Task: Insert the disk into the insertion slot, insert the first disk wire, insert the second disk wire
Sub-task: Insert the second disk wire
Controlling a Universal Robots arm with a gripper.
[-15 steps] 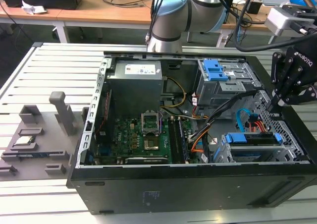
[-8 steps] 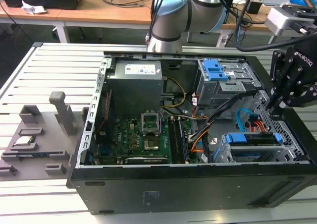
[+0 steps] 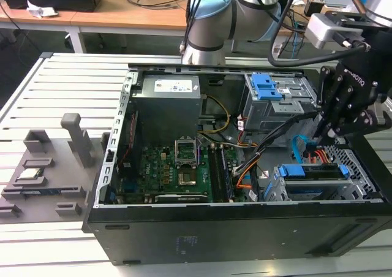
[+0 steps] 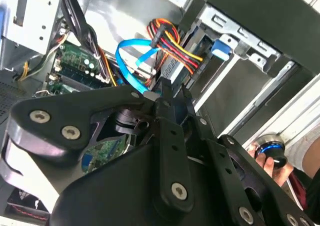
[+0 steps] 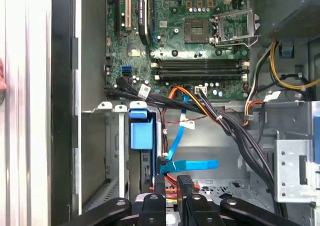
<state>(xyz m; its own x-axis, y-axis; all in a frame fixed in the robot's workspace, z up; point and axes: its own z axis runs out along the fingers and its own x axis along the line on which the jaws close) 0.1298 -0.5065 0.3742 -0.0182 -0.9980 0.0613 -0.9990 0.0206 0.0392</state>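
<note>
Snagging seems likeliest: the black gripper [image 5: 172,181], its grasp impossible to tell, hangs among the flat blue cable [image 5: 195,164] and red-orange wires [image 4: 177,48] beside the blue-framed silver disk [image 3: 309,171] seated in the low perforated-metal insertion slot [image 3: 358,166].

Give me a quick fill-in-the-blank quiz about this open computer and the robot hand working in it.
1. The flat cable just ahead of the hand is ___ in colour.
2. In the exterior view, the hand hangs over the exterior view's ___ end of the computer case.
3. The motherboard is ___ in colour.
4. The disk lies ___ the insertion slot.

Missing words: blue; right; green; inside.
</note>
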